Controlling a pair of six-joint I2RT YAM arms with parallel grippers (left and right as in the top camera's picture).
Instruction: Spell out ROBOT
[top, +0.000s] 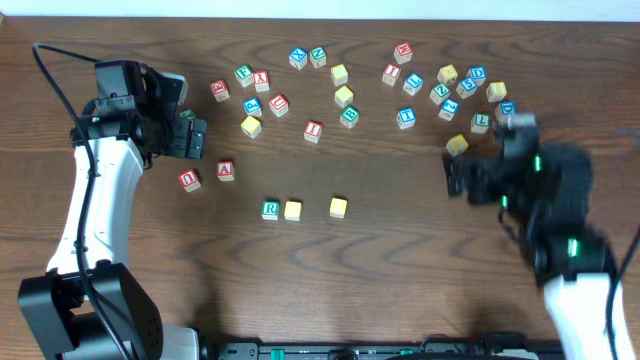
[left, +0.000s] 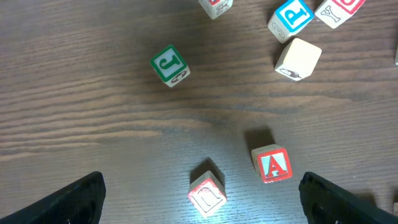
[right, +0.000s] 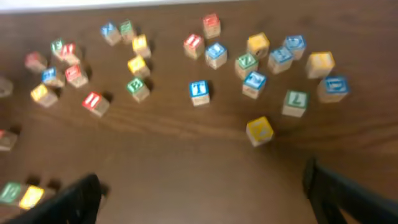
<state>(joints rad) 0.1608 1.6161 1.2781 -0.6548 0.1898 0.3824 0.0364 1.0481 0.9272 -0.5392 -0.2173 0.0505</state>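
Dark wooden table (top: 400, 260), scattered alphabet cubes (top: 313, 130), green R cube (top: 270, 209) (beside a yellow cube (top: 292, 209))

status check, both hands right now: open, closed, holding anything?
Left hand: open, holding nothing.
Right hand: open, holding nothing.

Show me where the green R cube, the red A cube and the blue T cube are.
R cube (top: 270, 209): overhead view, on its green-bordered top face.
A cube (left: 272, 164): left wrist view, on the red letter on its top face.
T cube (right: 198, 89): right wrist view, on its blue-bordered top face.
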